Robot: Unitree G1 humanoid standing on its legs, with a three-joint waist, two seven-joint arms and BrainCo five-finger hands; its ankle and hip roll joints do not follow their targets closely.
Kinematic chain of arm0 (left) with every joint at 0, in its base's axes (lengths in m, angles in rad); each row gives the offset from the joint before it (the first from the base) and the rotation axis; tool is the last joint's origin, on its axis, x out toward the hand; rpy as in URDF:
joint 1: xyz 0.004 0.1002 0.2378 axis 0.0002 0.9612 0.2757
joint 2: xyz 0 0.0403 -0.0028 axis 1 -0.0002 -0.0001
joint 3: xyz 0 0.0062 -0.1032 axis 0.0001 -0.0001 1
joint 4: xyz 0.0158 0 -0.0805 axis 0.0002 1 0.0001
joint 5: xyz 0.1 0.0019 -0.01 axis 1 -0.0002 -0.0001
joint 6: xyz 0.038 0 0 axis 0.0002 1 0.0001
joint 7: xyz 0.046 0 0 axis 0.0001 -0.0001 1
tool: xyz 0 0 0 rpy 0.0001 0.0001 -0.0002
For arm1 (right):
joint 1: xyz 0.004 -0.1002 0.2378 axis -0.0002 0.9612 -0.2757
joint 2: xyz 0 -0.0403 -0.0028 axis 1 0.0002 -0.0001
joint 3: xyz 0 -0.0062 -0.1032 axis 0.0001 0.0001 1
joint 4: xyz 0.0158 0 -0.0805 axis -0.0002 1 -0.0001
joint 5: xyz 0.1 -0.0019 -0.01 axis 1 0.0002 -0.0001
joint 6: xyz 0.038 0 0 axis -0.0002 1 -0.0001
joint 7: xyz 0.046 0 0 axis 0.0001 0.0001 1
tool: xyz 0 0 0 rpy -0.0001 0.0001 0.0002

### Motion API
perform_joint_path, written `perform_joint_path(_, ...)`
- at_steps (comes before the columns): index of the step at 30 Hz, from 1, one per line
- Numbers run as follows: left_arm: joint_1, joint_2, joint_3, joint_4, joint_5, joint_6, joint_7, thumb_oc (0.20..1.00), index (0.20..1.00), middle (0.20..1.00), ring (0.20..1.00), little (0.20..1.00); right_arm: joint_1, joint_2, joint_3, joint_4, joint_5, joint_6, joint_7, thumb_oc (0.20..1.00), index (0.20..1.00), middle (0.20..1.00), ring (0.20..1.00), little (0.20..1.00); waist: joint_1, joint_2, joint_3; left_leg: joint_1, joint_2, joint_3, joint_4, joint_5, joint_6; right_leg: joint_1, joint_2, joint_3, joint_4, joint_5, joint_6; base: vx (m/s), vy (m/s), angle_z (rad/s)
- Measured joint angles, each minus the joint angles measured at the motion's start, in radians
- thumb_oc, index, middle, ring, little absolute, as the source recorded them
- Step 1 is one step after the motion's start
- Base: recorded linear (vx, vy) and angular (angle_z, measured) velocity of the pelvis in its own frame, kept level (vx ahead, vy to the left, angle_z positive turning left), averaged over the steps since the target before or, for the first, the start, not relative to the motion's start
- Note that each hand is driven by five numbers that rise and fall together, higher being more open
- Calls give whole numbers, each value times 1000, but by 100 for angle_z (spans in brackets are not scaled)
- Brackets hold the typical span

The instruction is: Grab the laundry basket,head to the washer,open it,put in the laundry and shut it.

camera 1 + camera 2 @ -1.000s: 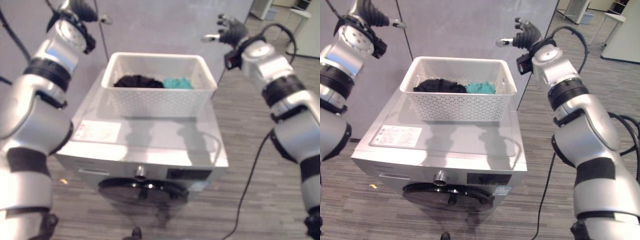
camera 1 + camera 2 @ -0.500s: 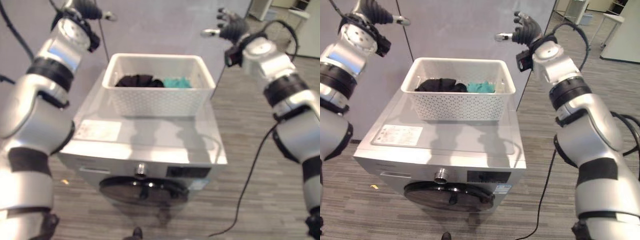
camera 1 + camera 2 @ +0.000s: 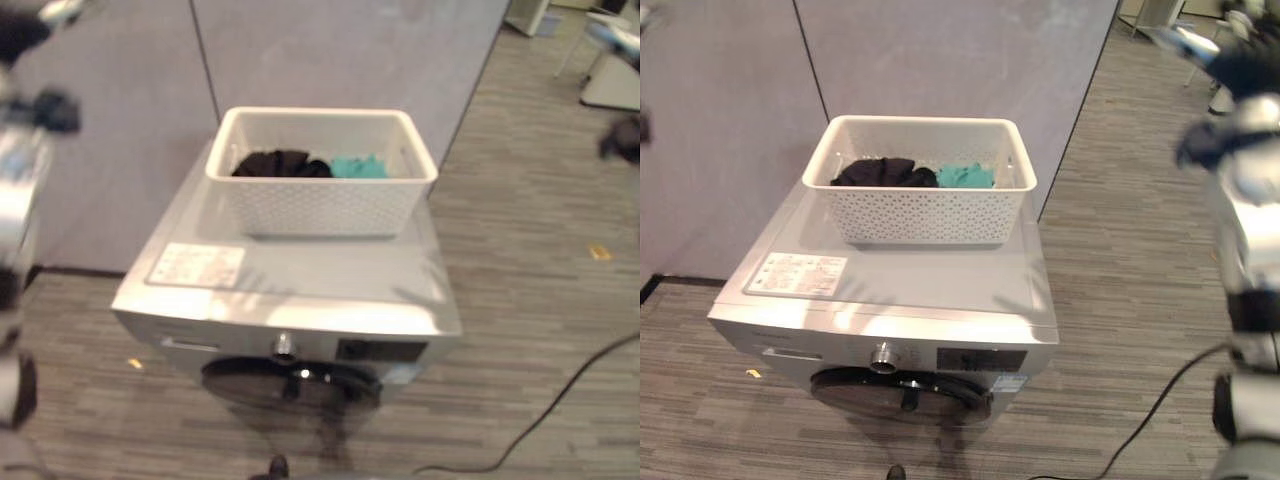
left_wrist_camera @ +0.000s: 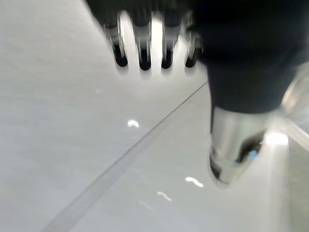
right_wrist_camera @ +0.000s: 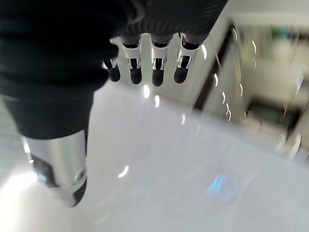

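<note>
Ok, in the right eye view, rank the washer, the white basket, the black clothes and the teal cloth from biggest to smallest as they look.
1. Washer
2. White basket
3. Black clothes
4. Teal cloth
Both garments lie partly hidden by the basket's wall, so their order is less sure; the black pile shows more.

No text can be read: the white label on the top of the washer, at the lower left of the frame, carries small print, and the dark panel on its front too, but both are too small to read.
</note>
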Motion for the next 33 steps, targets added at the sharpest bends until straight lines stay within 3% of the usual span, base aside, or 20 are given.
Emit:
perform_joint_path(2,255,-60,219,-104,60,-10,13,1000,1000,1000,1000,1000,209,10,-153,-114,-88,-8,-9,1000,1000,1000,1000,1000,-3,12,4,-1,-2,4,-4,-1,1,0,-2,3,-7,1,1,17,9,-4)
perform_joint_path(3,329,-101,278,-116,80,-8,16,1000,1000,1000,1000,1000,266,19,-193,-130,-125,-7,-13,1000,1000,1000,1000,1000,-2,18,2,-1,-2,6,-8,1,3,-2,-2,4,-8,3,3,42,14,-5)
perform_joint_path(5,560,-225,456,-182,124,-3,32,1000,1000,1000,1000,1000,437,89,-346,-205,-204,-11,-30,1000,1000,1000,1000,1000,-5,29,4,5,-4,7,-19,2,5,2,-3,4,-19,6,7,0,0,0)
perform_joint_path(8,790,-382,603,-240,184,-11,37,1000,1000,1000,1000,1000,648,195,-474,-330,-283,-16,-34,1000,1000,1000,1000,1000,-6,32,4,3,-5,8,-27,-4,13,5,-5,4,-36,7,9,0,0,0)
perform_joint_path(11,884,-491,628,-194,196,5,59,1000,1000,1000,1000,1000,756,296,-503,-317,-332,-13,-38,1000,1000,1000,1000,1000,1,22,7,12,-9,7,-27,-4,9,11,-8,5,-40,6,13,-42,11,3)
perform_joint_path(15,963,-668,643,-130,200,-27,87,1000,1000,1000,1000,1000,859,418,-505,-286,-426,-8,-56,1000,1000,1000,1000,1000,4,19,10,0,-17,6,-27,-6,12,0,-16,4,-40,5,17,-47,10,1)
perform_joint_path(17,1002,-758,594,-26,159,-26,88,1000,1000,1000,1000,1000,898,515,-499,-247,-451,2,-92,1000,1000,1000,1000,1000,2,12,13,-1,-23,7,-26,-5,12,4,-20,2,-48,7,20,-67,7,0)
perform_joint_path(19,998,-791,529,68,117,-17,88,1000,1000,1000,1000,1000,901,574,-482,-227,-467,19,-120,1000,1000,1000,1000,1000,3,9,13,-3,-24,5,-26,-5,12,7,-21,1,-50,7,20,-48,6,4)
perform_joint_path(21,955,-816,399,186,59,-24,114,1000,1000,1000,1000,1000,883,635,-410,-223,-474,18,-186,1000,1000,1000,1000,1000,2,0,12,-5,-24,0,-19,-5,12,11,-21,-3,-47,7,20,-103,13,9)
perform_joint_path(22,883,-827,283,278,21,-28,126,1000,1000,1000,1000,1000,847,651,-317,-180,-476,16,-216,1000,1000,1000,1000,1000,2,-9,8,-5,-24,-7,-19,-5,12,11,-21,-12,-49,7,20,-123,33,17)
perform_joint_path(25,747,-840,60,459,-33,-42,125,1000,1000,1000,1000,1000,781,686,-108,11,-492,-13,-268,1000,1000,1000,1000,1000,-3,-27,-4,-12,-26,-21,-18,-4,12,11,-21,-24,-45,7,20,-108,49,15)
perform_joint_path(26,699,-839,-23,577,-30,-51,121,1000,1000,1000,1000,1000,775,694,-19,153,-492,-34,-273,1000,1000,1000,1000,1000,-11,-33,-4,-18,-28,-22,-12,-4,13,1,-25,-26,-37,8,21,-117,69,2)
perform_joint_path(30,633,-880,-61,810,-32,-21,68,1000,1000,1000,1000,1000,728,733,88,448,-444,6,-251,1000,1000,1000,1000,1000,-24,-34,4,-19,-36,-19,-13,1,20,4,-33,-20,-36,7,24,-47,34,-4)
perform_joint_path(31,624,-897,-62,909,-30,-15,50,1000,1000,1000,1000,1000,694,748,129,619,-444,22,-246,1000,1000,1000,1000,1000,-25,-39,18,-6,-37,-11,-20,1,20,11,-35,-15,-37,8,25,-11,16,-11)
perform_joint_path(33,629,-908,-63,947,-28,-11,38,1000,1000,1000,1000,1000,696,760,152,685,-445,32,-239,1000,1000,1000,1000,1000,-25,-41,21,-2,-37,-8,-24,1,20,11,-36,-11,-37,8,26,0,9,-8)
